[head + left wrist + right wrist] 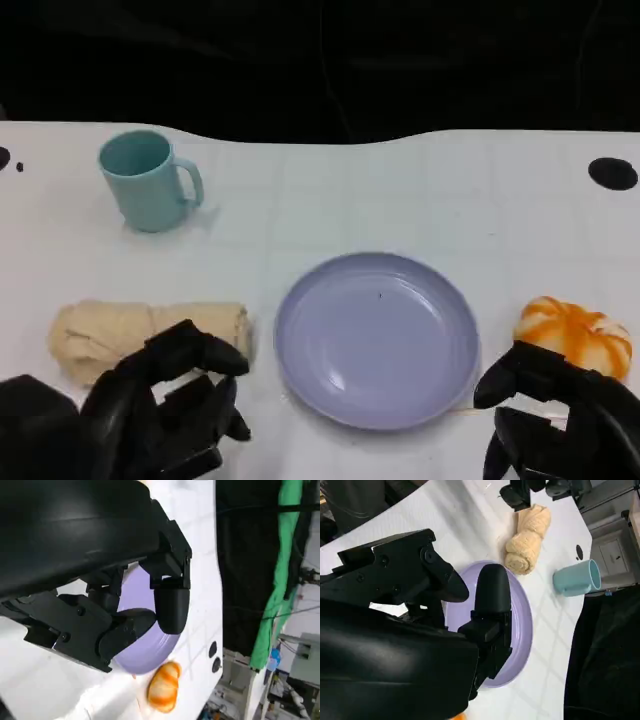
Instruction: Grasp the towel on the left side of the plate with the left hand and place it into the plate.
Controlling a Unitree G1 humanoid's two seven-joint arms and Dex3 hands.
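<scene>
**Ana:** White bench [420,190] ran wide under a dark backdrop. The towel [140,335], a beige roll, lay flat on it, just left of the plate [377,338] and not touching its rim.

**Ben:** And the left robot hand [165,405]?

**Ana:** It hovered at the towel's near edge, black fingers [195,355] curled over that edge, only slightly parted and holding nothing that I could see. Whether the tips touched the cloth, I couldn't tell.

**Ben:** The plate itself?

**Ana:** Lavender, round, nothing in it, sitting mid-bench. The right wrist view showed it too, with the towel beyond it.

**Ben:** Right side?

**Ana:** The right robot hand [560,420] hung low at the near right corner, fingers bent but parted, clasping nothing. Just behind it sat an orange-and-white bun [575,330], right of the plate and a little apart from it.

**Ben:** Further back?

**Ana:** A teal mug [148,182] stood upright at the far left, handle pointing right, well apart from the towel.
</scene>
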